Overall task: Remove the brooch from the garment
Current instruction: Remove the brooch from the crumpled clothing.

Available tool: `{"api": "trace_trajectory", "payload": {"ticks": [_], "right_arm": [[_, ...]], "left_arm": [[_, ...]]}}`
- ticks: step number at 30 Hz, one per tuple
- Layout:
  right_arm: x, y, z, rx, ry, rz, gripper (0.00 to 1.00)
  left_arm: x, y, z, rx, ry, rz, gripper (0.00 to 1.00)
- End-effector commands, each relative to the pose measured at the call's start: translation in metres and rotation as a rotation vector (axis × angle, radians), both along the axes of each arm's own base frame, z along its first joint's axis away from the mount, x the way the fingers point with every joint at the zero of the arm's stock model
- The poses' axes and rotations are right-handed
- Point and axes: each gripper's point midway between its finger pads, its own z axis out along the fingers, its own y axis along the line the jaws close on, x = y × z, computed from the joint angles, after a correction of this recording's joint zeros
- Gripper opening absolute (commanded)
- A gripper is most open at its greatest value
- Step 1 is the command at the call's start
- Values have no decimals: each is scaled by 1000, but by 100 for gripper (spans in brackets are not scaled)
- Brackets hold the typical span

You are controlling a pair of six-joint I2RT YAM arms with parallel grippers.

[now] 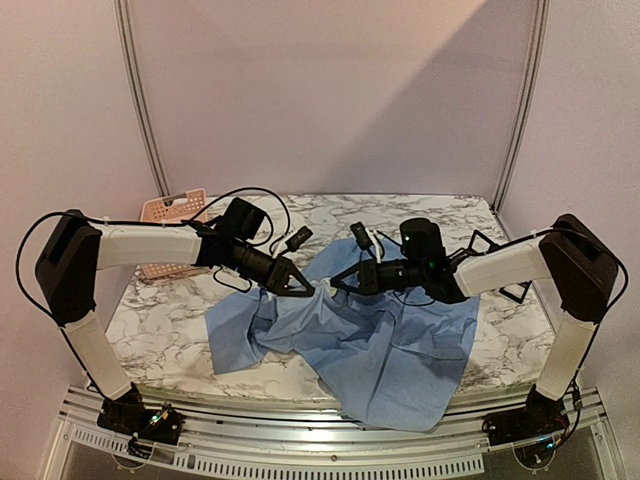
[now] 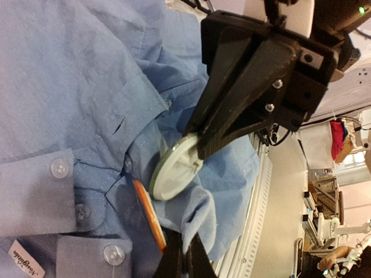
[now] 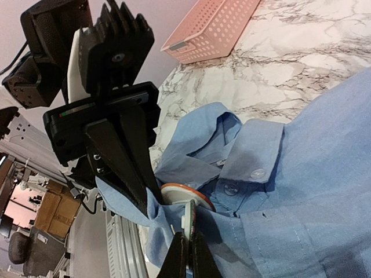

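Both pincers are clenched. My right pincer nips the rim of the brooch, a small stiff disc, light and probably slick. Just beside it, my left pincer pinches the thin, limp shirt near the collar. I judge the rim the best hold, with the cloth pinned close.

Robot lab: marble test bench, cluttered workroom

Right claw pinches the brooch; left claw grips the shirt alongside.
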Motion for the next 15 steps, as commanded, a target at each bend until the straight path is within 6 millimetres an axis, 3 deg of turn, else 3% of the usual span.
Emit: {"api": "trace_trajectory", "payload": {"ticks": [1,11,13,15], "right_arm": [[3,-15,-2,-99,-71,-57,0],[3,-28,6,-134,-113,-107,0],[4,-29,15,-123,-128,-116,0],[5,-30,27,-99,-151,-124,0]], "left_arm": [[-2,-4,20,-42,-47,-24,0],[-1,-3,20,-34,-60,-19,3],[1,-2,22,-26,-76,-13,15],[4,2,26,-15,-114,6,41]]}}
